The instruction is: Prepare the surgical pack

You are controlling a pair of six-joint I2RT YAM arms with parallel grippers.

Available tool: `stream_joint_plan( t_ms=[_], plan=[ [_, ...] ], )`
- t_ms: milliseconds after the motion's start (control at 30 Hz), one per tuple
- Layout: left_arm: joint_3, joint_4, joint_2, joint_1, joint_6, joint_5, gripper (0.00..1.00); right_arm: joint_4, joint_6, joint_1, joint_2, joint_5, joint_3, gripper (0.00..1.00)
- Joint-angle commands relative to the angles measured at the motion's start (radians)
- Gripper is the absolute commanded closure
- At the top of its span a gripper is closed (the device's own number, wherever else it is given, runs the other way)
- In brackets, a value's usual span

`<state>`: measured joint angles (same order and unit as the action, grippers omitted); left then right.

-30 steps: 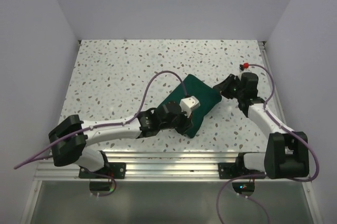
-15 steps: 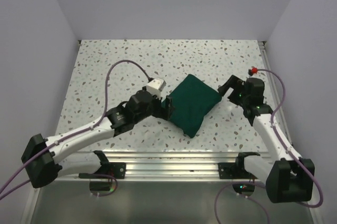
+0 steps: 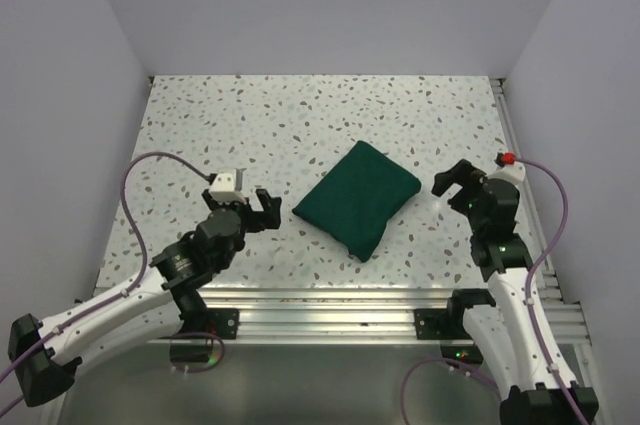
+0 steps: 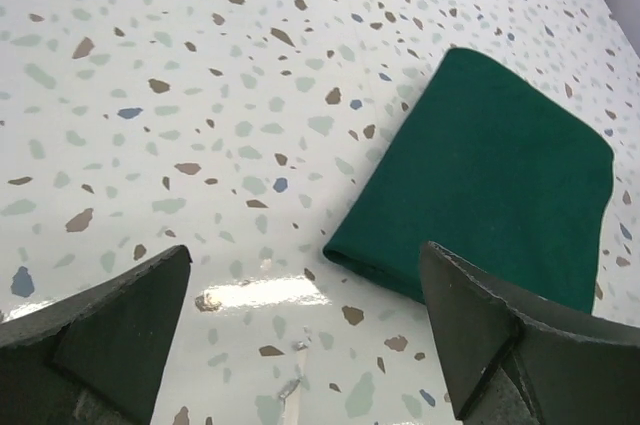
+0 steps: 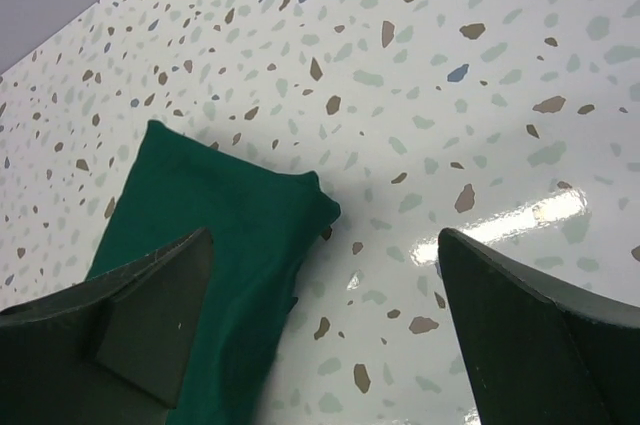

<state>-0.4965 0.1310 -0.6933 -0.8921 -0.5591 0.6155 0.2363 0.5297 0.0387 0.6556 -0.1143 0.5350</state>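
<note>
The table point(image 3: 200, 125) is a glossy white terrazzo top flecked with brown, grey and blue chips. Plain pale walls point(image 3: 330, 5) close it in on three sides, and a ribbed aluminium rail point(image 3: 330, 303) runs along its near edge, where the arm bases are bolted. One thing lies on the table: the surgical pack point(image 3: 357, 197), a single dark green cloth bundle folded into a rough rectangle. It sits flat and diagonally, a little right of the middle, and only its cloth outside shows. There are two arms with one gripper each. The left gripper point(image 3: 268, 210) is held up near the bundle's left corner, jaws spread wide, holding nothing and clear of the cloth. The right gripper point(image 3: 448, 193) sits near the bundle's right corner, also wide and empty. Two purple cables point(image 3: 135, 185) loop out, one from each arm.
</note>
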Motion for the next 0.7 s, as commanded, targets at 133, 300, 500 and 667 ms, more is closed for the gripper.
stream_joint_plan(
  t_ms=[133, 300, 500, 667],
  plan=[
    [0.088, -0.042, 0.106, 0.004, -0.022, 0.161, 0.0, 0.032, -0.017, -0.002, -0.054, -0.076, -0.017, 0.01],
    [0.098, -0.047, 0.101, 0.004, -0.021, 0.159, 0.0, 0.04, -0.017, -0.002, -0.074, -0.087, -0.021, 0.02],
    [0.099, -0.063, 0.081, 0.004, -0.007, 0.153, 0.0, 0.038, -0.019, -0.002, -0.086, -0.097, -0.029, 0.01],
    [0.11, -0.08, 0.075, 0.004, 0.005, 0.15, 0.0, 0.043, -0.017, 0.0, -0.085, -0.113, -0.026, 0.02]
  ],
)
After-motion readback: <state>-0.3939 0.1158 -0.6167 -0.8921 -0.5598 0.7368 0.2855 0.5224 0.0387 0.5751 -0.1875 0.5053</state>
